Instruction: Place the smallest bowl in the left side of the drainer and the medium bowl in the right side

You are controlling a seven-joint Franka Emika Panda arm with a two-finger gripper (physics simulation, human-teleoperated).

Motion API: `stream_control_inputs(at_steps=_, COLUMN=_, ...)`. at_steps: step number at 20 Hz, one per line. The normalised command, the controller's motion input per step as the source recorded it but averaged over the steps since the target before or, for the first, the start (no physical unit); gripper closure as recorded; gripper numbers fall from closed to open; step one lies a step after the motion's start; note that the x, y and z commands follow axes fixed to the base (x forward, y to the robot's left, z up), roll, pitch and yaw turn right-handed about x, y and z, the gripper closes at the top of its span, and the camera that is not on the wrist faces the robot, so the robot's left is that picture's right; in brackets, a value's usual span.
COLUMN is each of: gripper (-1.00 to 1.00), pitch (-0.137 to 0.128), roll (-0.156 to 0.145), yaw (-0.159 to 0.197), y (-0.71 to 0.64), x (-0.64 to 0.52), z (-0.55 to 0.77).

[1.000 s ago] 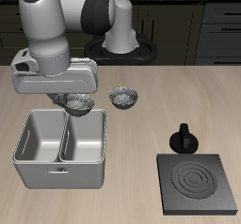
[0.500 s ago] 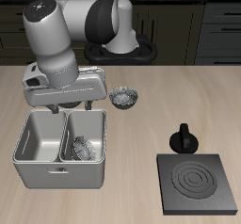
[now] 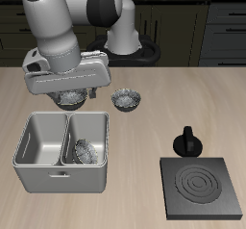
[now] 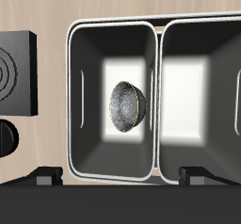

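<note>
Over the drainer: the gripper (image 3: 71, 96) is held above the back rim of the drainer (image 3: 38, 172), clear of its walls.
Arm pose: bent forward, wrist pointing down.
Fingers: spread apart, nothing gripped.
Smallest bowl: seen lying tilted in one compartment (image 4: 127, 105).
Medium bowl: left on the table (image 3: 127, 100), behind the drainer.
Stove plate: set well apart (image 3: 202, 188).

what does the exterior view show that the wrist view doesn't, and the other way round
Only the exterior view shows the robot arm, a metallic bowl on the table behind the drainer, another bowl partly hidden under the gripper, and the dark cabinets behind.

Only the wrist view looks straight down into both compartments, showing their floors.

Both show the drainer with a bowl in one compartment and the other empty, the black stove plate, and the black knob.
</note>
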Motion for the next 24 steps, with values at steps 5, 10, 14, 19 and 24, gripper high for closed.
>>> stream_control_inputs(at_steps=5, gripper=-1.0, pitch=-0.074, roll=-0.038, yaw=-0.026, y=0.05, x=-0.56, z=0.13)
stream_control_inputs(at_steps=10, gripper=-1.0, pitch=-0.039, roll=-0.036, yaw=0.038, y=0.15, x=-0.7, z=-0.12)
stream_control_inputs(at_steps=14, gripper=-1.0, pitch=-0.105, roll=-0.121, yaw=-0.042, y=-0.09, x=-0.69, z=-0.03)
stream_control_inputs(at_steps=19, gripper=-1.0, pitch=-0.106, roll=-0.042, yaw=0.029, y=-0.04, x=-0.6, z=0.09)
stream_control_inputs(at_steps=24, gripper=-1.0, pitch=-0.007, roll=-0.009, yaw=-0.045, y=-0.01, x=-0.44, z=-0.08)
